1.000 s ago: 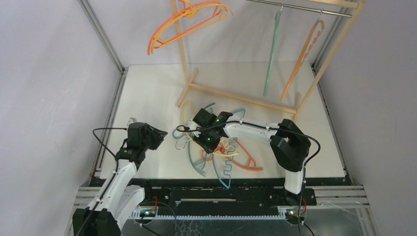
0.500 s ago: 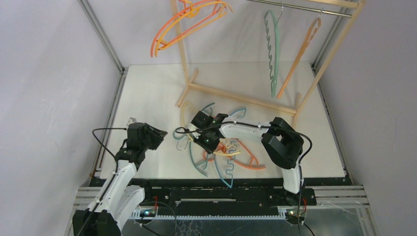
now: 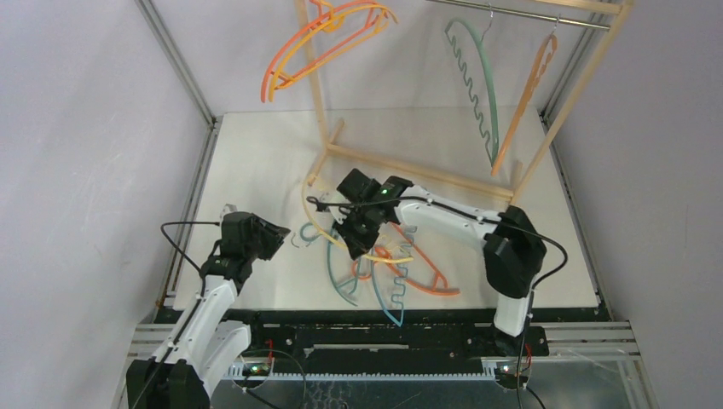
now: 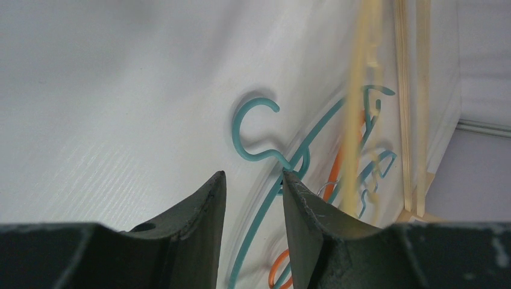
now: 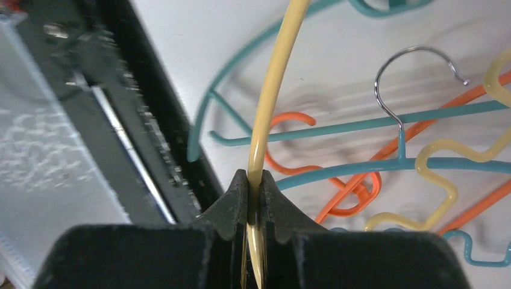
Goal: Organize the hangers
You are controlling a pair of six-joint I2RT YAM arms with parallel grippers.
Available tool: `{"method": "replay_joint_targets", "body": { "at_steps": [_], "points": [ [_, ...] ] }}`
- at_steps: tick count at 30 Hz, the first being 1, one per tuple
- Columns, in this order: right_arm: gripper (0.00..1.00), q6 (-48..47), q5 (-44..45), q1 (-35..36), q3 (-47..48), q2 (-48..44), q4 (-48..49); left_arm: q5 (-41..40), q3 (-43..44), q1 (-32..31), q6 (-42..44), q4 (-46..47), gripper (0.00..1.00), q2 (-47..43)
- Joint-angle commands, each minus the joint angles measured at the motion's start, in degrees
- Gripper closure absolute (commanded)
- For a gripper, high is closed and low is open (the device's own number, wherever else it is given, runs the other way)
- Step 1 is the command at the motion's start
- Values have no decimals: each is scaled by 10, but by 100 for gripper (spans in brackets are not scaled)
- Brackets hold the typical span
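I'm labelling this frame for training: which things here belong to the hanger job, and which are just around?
Job: yellow hanger, held by right gripper; hanger pile; hung teal hanger; hung orange hangers.
Bystanders: wooden rack; table.

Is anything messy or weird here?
Yes. A tangled pile of hangers lies on the table instead of hanging on the rod. An orange and yellow pair sticks out, tilted, by the rack's left post.

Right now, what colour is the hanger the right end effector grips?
Yellow hanger; right wrist view.
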Motion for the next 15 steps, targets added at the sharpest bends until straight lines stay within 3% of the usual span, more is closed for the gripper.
{"method": "replay_joint_targets", "body": {
  "at_steps": [1, 10, 15],
  "points": [
    [100, 9, -94, -24, 56, -84, -38, -11, 38, 6, 14, 18, 56, 7],
    [100, 44, -130, -84, 21, -216, -83, -13, 56, 6, 21, 22, 57, 28],
    [100, 121, -146, -148, 22, -285, -40, -6, 67, 6, 24, 31, 56, 42]
  ]
}}
